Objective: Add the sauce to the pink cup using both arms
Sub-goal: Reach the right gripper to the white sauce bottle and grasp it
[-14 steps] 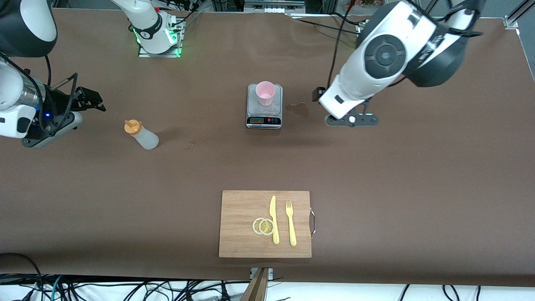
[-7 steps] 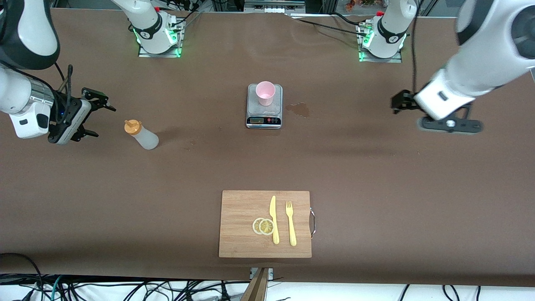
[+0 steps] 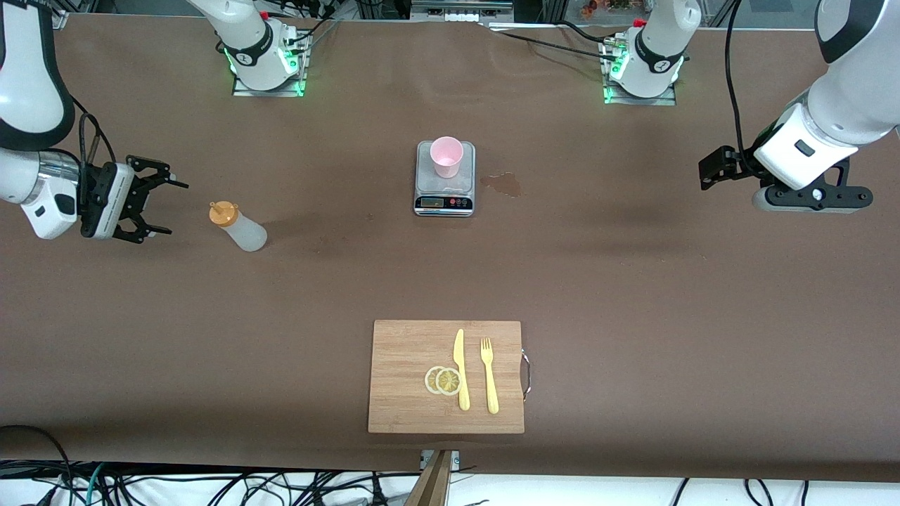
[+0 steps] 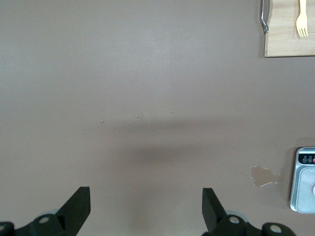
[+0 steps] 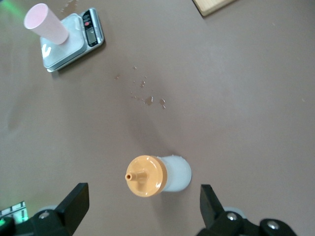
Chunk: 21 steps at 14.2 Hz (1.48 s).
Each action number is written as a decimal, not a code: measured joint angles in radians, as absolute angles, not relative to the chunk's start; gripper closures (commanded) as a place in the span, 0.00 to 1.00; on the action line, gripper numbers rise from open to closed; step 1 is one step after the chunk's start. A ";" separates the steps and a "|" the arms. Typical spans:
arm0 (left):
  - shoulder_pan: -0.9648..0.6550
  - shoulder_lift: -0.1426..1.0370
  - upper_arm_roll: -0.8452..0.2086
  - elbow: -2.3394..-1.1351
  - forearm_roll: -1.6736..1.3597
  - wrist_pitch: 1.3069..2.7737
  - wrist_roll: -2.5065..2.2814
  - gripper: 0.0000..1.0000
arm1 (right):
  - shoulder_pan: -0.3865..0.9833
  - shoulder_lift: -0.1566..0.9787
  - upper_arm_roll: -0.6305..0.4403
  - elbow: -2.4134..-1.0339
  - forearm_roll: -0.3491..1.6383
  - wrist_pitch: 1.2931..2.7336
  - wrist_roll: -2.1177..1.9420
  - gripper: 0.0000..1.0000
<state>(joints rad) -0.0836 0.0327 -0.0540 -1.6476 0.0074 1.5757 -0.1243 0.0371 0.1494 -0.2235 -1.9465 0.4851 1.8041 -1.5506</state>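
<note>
We see the small translucent whitish squeeze bottle with an orange nozzle cap (image 3: 238, 226) standing upright on the brown table (image 3: 633, 281), toward the right arm's end. The right gripper (image 3: 163, 206) hangs well above the table, still short of the bottle, fingers apart, not touching. The pale pink tapered cup (image 3: 446, 156) stands on the grey scale (image 3: 444, 193). The left gripper (image 3: 706, 172), also spread apart in its wrist view, is over bare table at the left arm's end.

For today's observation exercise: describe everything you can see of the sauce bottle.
The sauce bottle is a small translucent whitish plastic squeeze bottle with an orange nozzle cap, capped. It stands upright on the brown table, toward the right arm's end, apart from the scale. Nothing grips it; the right gripper is still well above and away from it, open.
</note>
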 measured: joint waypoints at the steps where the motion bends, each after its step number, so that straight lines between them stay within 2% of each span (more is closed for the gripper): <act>1: -0.084 0.030 -0.054 -1.648 0.007 1.572 -0.124 0.00 | 0.033 0.164 -0.227 -1.951 0.515 1.804 -1.607 0.00; 5: -0.084 0.035 -0.056 -1.610 0.007 1.598 -0.124 0.00 | -0.012 0.241 -0.249 -1.961 0.621 1.771 -1.822 0.00; 8: -0.089 0.036 -0.094 -1.591 0.007 1.599 -0.125 0.00 | -0.036 0.303 -0.282 -1.963 0.677 1.727 -1.964 0.00; 15: -0.082 0.040 -0.102 -1.584 0.007 1.604 -0.125 0.00 | -0.067 0.481 -0.288 -1.959 0.835 1.592 -2.263 0.00; 21: -0.081 0.047 -0.101 -1.579 0.007 1.605 -0.125 0.00 | -0.099 0.564 -0.289 -1.913 0.883 1.519 -2.435 0.00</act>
